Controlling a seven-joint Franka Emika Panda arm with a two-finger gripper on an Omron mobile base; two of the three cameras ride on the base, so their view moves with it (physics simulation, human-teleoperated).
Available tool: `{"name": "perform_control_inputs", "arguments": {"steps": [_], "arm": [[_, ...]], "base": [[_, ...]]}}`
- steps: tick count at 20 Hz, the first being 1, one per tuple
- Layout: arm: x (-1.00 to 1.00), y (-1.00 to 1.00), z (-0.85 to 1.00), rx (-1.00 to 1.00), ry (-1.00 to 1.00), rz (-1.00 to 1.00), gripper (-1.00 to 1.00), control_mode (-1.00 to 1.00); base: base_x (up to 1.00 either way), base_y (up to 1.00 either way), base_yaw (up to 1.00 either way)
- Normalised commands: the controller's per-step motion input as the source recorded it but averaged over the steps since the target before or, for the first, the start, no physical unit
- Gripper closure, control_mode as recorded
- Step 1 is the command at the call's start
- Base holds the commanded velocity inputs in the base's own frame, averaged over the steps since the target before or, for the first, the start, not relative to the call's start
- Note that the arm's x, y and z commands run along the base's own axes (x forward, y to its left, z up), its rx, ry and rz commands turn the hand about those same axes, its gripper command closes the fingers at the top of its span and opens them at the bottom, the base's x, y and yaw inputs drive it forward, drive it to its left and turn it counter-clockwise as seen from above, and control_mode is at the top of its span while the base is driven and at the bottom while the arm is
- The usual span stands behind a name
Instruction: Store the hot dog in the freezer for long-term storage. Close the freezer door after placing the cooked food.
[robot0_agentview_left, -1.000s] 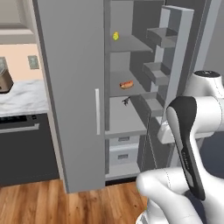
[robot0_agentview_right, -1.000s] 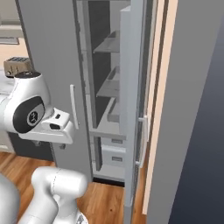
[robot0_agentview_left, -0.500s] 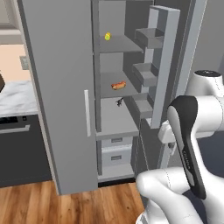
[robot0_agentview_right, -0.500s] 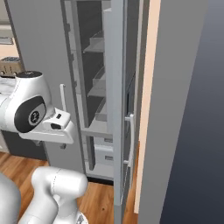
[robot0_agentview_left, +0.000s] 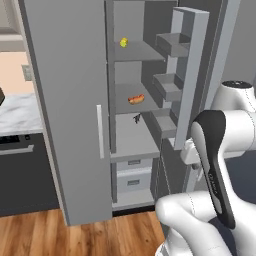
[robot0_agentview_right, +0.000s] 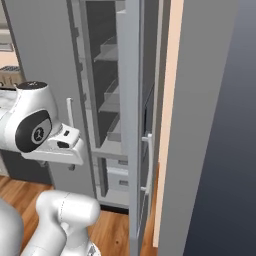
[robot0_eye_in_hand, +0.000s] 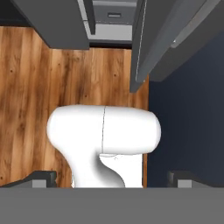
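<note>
Gripper (robot0_eye_in_hand: 112, 177) wide open, empty, above floor; hot dog (robot0_agentview_left: 136, 99) on freezer (robot0_agentview_left: 131, 145) shelf, view shifted rightward.

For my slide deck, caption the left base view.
Small reddish-brown hot dog on grey freezer shelf, tall grey freezer door open.

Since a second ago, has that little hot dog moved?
No. The hot dog lies on the same freezer shelf, below the yellow item; the camera shifted.
</note>
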Motion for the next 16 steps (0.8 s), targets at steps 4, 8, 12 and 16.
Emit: {"name": "perform_control_inputs", "arguments": {"steps": [4,8,12,16], "arm": [[0.0,0.0,0.0,0.0,0.0,0.0,-1.0,1.0],[0.0,0.0,0.0,0.0,0.0,0.0,-1.0,1.0],[0.0,0.0,0.0,0.0,0.0,0.0,-1.0,-1.0],[0.03,-0.04,0.0,0.0,-0.03,0.04,-1.0,-1.0]], "base": [[0.36,0.01,0.0],[0.12,0.0,0.0],[0.0,0.0,0.0],[0.0,0.0,0.0]]}}
